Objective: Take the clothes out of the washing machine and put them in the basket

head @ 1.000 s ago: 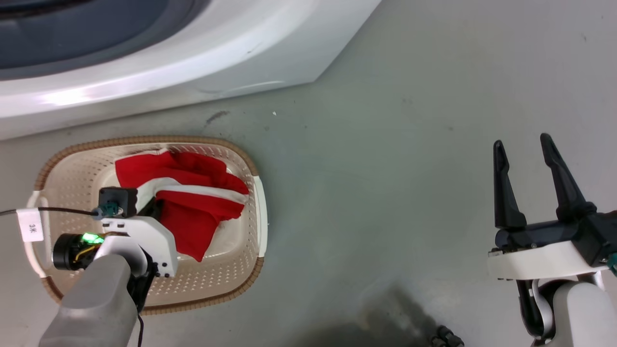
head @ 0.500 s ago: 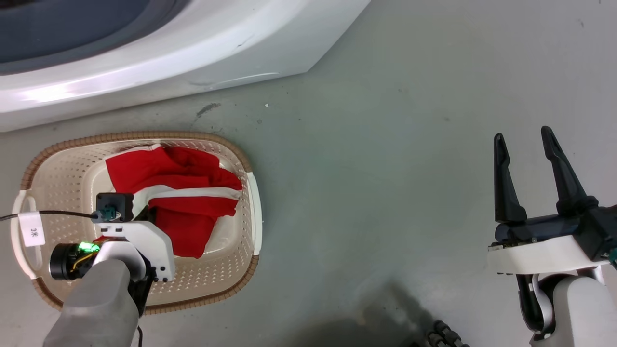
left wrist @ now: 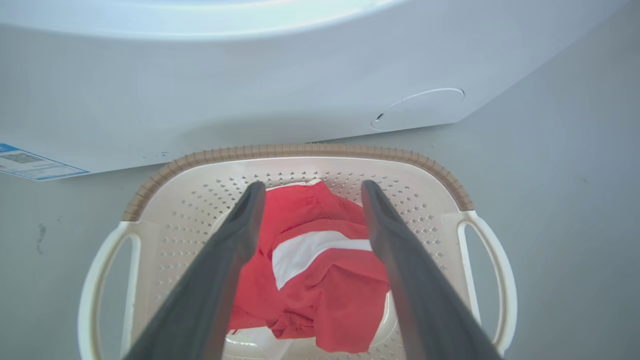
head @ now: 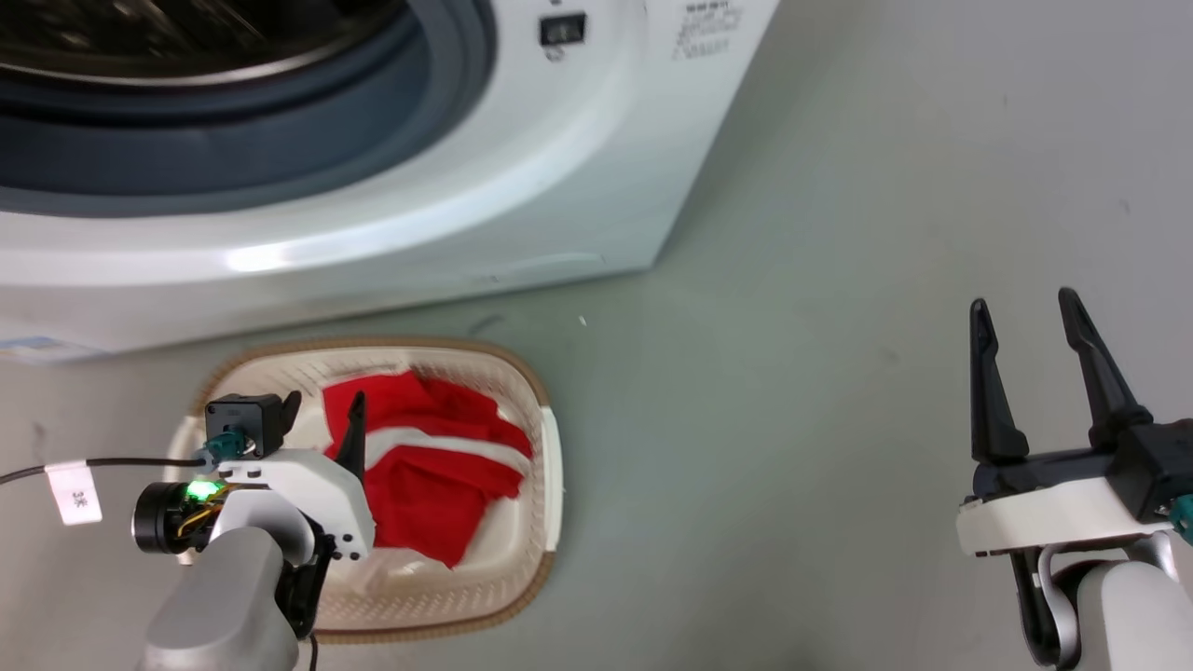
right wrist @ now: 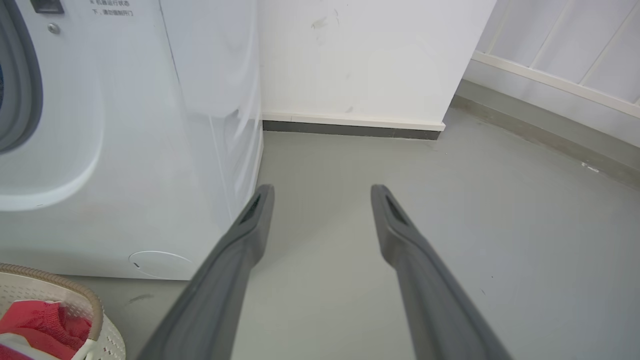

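Small white paper tag (head: pixel 75 494) on the thin black cable (head: pixel 140 460), near left: reads "3米", turned sideways. On the large white front-loading washing machine (head: pixel 596 186): two lines of small dark print (right wrist: pixel 111 9) on the front panel right of the porthole, Chinese characters, too small to read. Blue-and-white sticker (left wrist: pixel 32 164) low on its left front, print illegible.

The smooth grey floor (head: pixel 820 391) carries the white washing machine (head: pixel 522 186) and, just in front of its base, the cream basket (head: pixel 552 466). A dark scuff (head: pixel 483 323) and a small white speck (head: pixel 582 321) mark the floor near the basket's far rim.
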Robot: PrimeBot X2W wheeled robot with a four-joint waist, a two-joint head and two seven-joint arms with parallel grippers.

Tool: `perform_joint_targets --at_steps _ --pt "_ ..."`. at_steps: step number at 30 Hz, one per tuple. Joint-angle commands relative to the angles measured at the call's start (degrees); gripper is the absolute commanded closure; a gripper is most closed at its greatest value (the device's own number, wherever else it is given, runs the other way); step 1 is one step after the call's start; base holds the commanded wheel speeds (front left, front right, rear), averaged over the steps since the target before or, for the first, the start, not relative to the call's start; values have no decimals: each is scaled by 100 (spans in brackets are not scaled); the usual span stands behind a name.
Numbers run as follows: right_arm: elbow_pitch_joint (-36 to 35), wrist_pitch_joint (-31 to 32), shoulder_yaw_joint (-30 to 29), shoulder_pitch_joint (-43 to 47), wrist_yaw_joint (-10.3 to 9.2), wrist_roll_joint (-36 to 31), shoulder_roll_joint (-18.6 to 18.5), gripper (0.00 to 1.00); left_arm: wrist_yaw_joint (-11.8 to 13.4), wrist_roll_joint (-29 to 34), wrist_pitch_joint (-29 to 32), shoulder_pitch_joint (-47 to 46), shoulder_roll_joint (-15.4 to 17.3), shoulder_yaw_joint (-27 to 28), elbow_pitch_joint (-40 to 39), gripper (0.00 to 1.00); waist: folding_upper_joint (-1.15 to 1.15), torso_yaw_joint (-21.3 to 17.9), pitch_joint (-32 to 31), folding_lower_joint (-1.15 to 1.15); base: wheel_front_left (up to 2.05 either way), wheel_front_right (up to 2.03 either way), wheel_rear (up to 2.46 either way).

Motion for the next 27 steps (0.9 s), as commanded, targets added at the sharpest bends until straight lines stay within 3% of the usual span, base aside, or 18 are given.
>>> perform_joint_targets --at_steps 1,2,15,27 --pt "36 -11 -26 73 -6 -26 4 0 30 87 -12 140 -11 75 -162 0 0 288 -475 0 0 0 0" --pt "111 -11 -38 152 -6 -81 6 0 113 370 -13 414 -28 365 -757 0 0 426 -793 0 0 0 0" --pt "200 -11 -209 540 -6 -238 5 0 120 1456 -13 1703 -522 1744 -3261 0 0 847 -1814 0 0 0 0" --pt "178 -11 -181 909 -6 -120 5 0 147 2369 -14 2864 -995 2167 -4611 0 0 986 -2292 0 0 0 0"
